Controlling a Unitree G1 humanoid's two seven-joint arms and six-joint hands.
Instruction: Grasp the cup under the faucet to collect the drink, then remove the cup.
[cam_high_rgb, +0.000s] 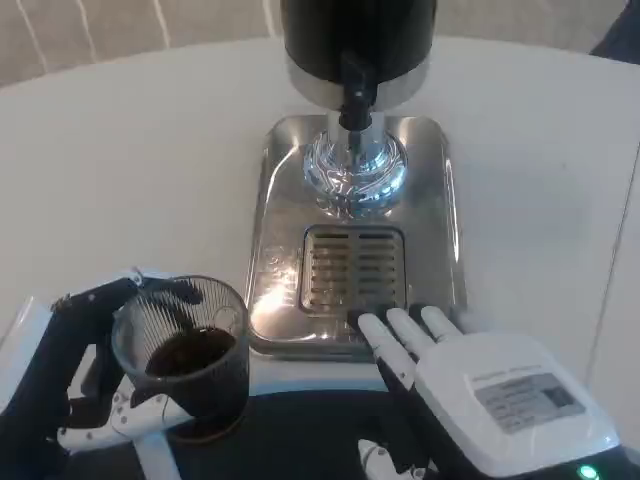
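Cup (185, 345) partly hidden by left robot hand (70, 385) fingers.

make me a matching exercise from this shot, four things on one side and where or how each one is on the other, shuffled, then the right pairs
Things
1. cup
2. left hand
3. right hand
4. drip grate

Place or state
A. set into the steel tray, below the faucet
B. holds dark drink, off the tray at the table's near left
C. fingertips hovering at the tray's near edge, holding nothing
D. wrapped around the clear cup

Pairs: 1-B, 2-D, 3-C, 4-A
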